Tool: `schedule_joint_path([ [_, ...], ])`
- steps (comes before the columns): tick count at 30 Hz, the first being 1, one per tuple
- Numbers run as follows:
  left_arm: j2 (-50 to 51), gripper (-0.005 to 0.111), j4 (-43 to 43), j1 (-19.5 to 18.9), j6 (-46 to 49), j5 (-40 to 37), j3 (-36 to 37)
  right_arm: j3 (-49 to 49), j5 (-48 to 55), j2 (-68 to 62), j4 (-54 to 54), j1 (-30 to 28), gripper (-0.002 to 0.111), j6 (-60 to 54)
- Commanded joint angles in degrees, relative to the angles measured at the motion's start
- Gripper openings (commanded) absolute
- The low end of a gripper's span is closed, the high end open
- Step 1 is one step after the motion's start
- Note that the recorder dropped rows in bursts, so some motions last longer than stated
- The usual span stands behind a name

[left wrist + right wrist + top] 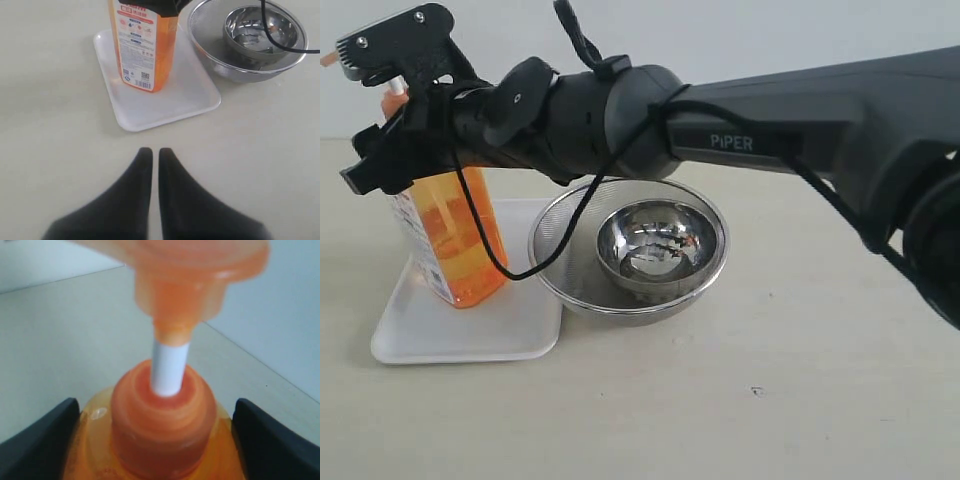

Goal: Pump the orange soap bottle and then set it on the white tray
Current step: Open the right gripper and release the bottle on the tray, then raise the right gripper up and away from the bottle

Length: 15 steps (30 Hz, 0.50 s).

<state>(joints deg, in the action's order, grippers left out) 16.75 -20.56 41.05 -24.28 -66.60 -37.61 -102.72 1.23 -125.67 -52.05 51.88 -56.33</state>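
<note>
Beige tabletop [770, 400]: right gripper [156, 426] clamped on the shoulders of the orange soap bottle [455, 235], standing upright on the white tray [192, 95]; left gripper [151, 155] pinched shut, empty, tray ahead of its jaws.

Right gripper [370, 110] is across at the bench's left edge, straddling the bottle [455, 240] just under its pump. The bottle stands on the tray [470, 335]; mesh bowl [555, 255] alongside, steel bowl [660, 240] nested inside.
</note>
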Motion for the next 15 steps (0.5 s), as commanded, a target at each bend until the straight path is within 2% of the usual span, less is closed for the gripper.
schedule_joint_path([
  [1,-0.3,0.005,0.5,0.2,-0.4,-1.0,0.2,-0.9,-0.1,1.8,-0.1,-1.5,0.072,1.5],
  [15,-0.3,0.005,-1.5,0.2,-1.0,-1.1,0.2,-0.9,2.0,4.1,0.4,-1.7,0.072,1.4],
])
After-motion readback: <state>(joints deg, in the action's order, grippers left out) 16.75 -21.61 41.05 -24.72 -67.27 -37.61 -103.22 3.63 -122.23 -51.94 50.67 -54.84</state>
